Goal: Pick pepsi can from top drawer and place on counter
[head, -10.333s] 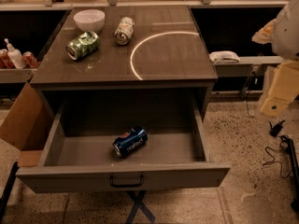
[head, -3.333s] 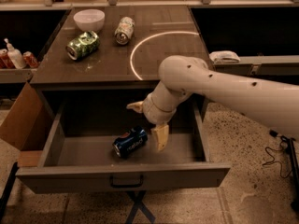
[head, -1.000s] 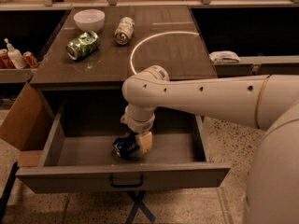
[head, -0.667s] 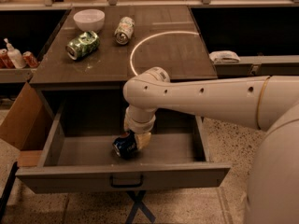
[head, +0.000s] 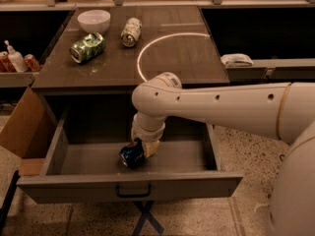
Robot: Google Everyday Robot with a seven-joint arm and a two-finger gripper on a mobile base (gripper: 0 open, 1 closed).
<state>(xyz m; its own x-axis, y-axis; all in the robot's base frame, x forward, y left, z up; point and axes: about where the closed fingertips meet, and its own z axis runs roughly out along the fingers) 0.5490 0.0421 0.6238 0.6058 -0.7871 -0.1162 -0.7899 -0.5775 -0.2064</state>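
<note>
The pepsi can [head: 131, 155], dark blue, lies on the floor of the open top drawer [head: 128, 186], near its middle. My gripper [head: 141, 149] is down inside the drawer, right at the can's upper right side and touching or almost touching it. My wrist and arm hide part of the can. The counter [head: 182, 58] with its white arc is above the drawer, behind my arm.
On the counter's back left are a green can [head: 87, 47] on its side, a pale whitish-green can [head: 131, 31] and a white bowl [head: 93, 20]. A cardboard box [head: 22, 127] stands left of the drawer. Shelves with bottles [head: 15, 60] are at far left.
My gripper has sunk a little lower over the pepsi can and closed in on it. The can stays on the drawer floor, at most nudged slightly.
</note>
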